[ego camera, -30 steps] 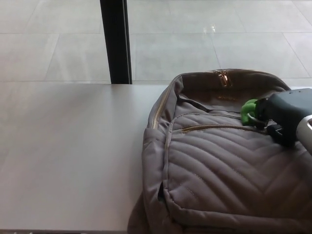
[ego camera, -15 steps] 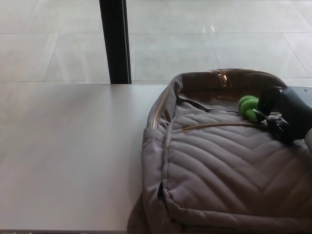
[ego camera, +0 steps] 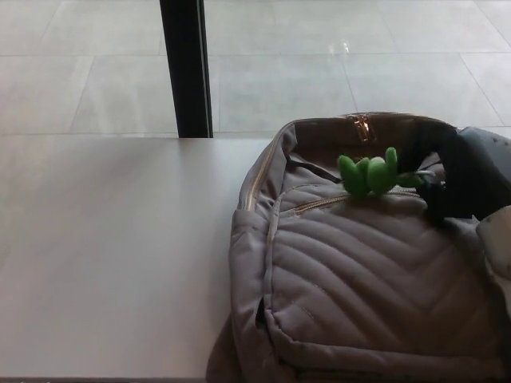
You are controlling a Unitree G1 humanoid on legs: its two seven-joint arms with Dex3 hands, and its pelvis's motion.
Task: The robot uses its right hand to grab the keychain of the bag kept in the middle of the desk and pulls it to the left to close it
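A grey quilted bag [ego camera: 359,279] lies on the desk at the right, its top compartment gaping open along a gold zipper [ego camera: 255,179]. A bright green keychain [ego camera: 368,172] stands above the front pocket's zip line. My right hand [ego camera: 459,179], dark and coming in from the right edge, is closed on the keychain's ring end. The fingers themselves are in view against the bag's front. My left hand does not show.
The pale desk top [ego camera: 112,255] stretches to the left of the bag. A black post [ego camera: 185,68] rises behind the desk's far edge, in front of a tiled floor [ego camera: 319,56].
My right hand has drawn the green keychain leftward along the bag, and the keychain now stands more upright. The bag's top edge has not shifted with the pull.
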